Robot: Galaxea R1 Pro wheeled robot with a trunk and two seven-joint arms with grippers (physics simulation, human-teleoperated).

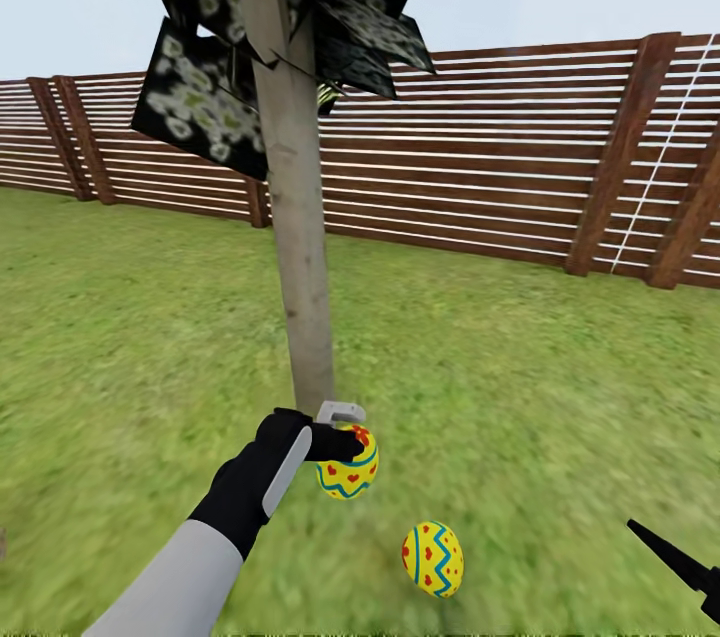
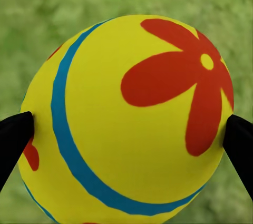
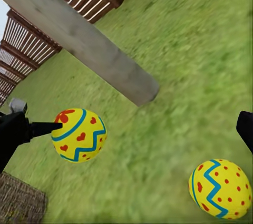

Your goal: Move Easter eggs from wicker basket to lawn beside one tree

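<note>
Head view: a bright yellow Easter egg with red flowers and blue zigzag bands [image 1: 348, 465] is clamped between the black fingers of the left gripper [image 1: 345, 444], held just above the short green lawn [image 1: 520, 377] close to the foot of the pale grey-tan tree trunk [image 1: 300, 247]. In the left wrist view that held egg [image 2: 126, 124] sits between the two black fingertips [image 2: 13, 139], each pressed to one of its sides, with grass behind. A second yellow painted egg [image 1: 433, 559] lies on the grass near the first, apart from it and a little farther from the trunk. The right wrist view shows both eggs, the held one [image 3: 79, 134] and the lying one [image 3: 220, 188], plus a patch of brown woven wicker [image 3: 21, 203] at the frame corner. The right gripper [image 1: 685, 567] shows as a black finger at the picture's edge; whether its jaws are open or closed cannot be told. Dark green blocky foliage speckled whitish [image 1: 300, 7] hangs overhead, and a brown fence of horizontal wooden slats [image 1: 500, 167] bounds the grass behind
</note>
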